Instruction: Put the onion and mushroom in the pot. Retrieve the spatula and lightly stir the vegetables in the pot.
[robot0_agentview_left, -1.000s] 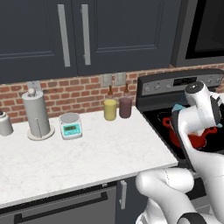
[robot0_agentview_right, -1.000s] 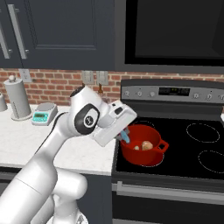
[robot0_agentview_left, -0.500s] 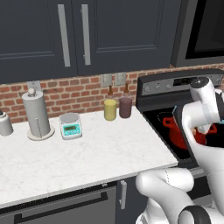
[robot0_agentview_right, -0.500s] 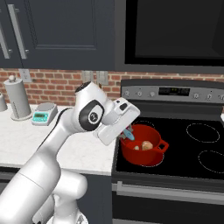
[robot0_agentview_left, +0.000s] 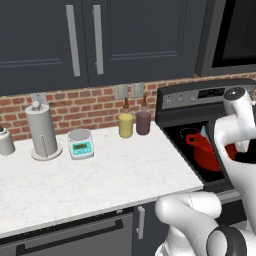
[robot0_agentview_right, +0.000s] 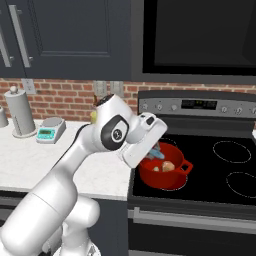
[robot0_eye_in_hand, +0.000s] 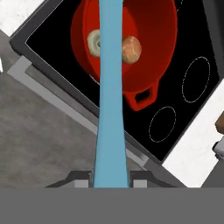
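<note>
Clamping the spatula (robot0_eye_in_hand: 110, 113) between its two dark fingertips, the gripper (robot0_eye_in_hand: 110, 178) holds the light-blue tool so that it runs straight up the hand view and reaches into the pot (robot0_eye_in_hand: 151, 48). In that view the mushroom (robot0_eye_in_hand: 93, 41) lies just to one side of the blue strip and the onion (robot0_eye_in_hand: 131, 49) just to the other — both rest on the red floor of the pot, close together. One loop handle of the pot points toward the stove's right side.

From the right base view the white arm bends over the stove's left side, its hand tilted down over the pot (robot0_agentview_right: 165, 172), with a bit of blue spatula (robot0_agentview_right: 155, 151) showing at the rim and the onion (robot0_agentview_right: 168, 166) inside. The pot sits on the front left of the black cooktop (robot0_agentview_right: 220, 175).

Farther off, on the marble countertop (robot0_agentview_left: 90, 180), stand a kitchen scale (robot0_agentview_left: 81, 144), a paper towel holder (robot0_agentview_left: 42, 131) and two jars (robot0_agentview_left: 126, 125) against the brick wall.
</note>
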